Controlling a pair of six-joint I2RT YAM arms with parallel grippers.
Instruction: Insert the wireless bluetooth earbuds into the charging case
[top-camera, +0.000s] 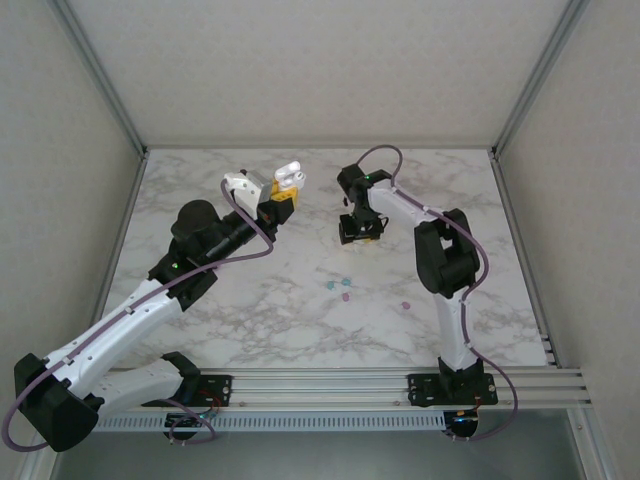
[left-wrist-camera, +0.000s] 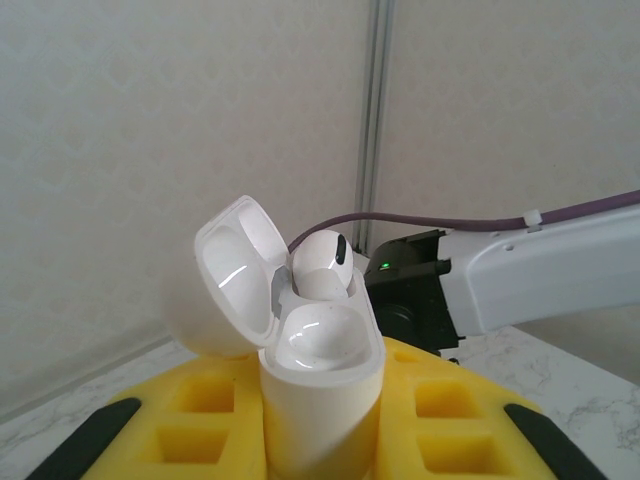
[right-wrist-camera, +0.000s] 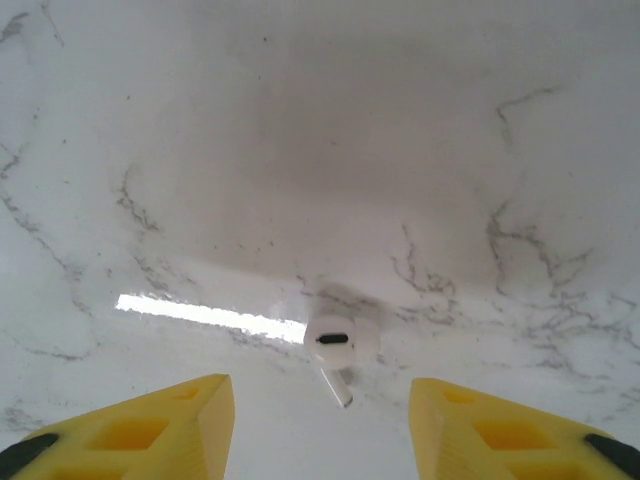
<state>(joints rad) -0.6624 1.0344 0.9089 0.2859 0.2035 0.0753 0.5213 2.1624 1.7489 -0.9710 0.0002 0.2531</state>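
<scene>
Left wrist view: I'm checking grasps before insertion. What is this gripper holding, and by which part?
The left gripper holds the open charging case by its lower body, lid free.

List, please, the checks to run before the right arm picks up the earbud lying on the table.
1. Charging case lid open: ok.
2. Case slot free: ok, one empty beside a seated earbud.
3. Left gripper holding the case: ok.
4. Right gripper fingers open: ok.
5. Loose earbud centred between those fingers: ok.
6. Fingers low enough to close: cannot tell.
</scene>
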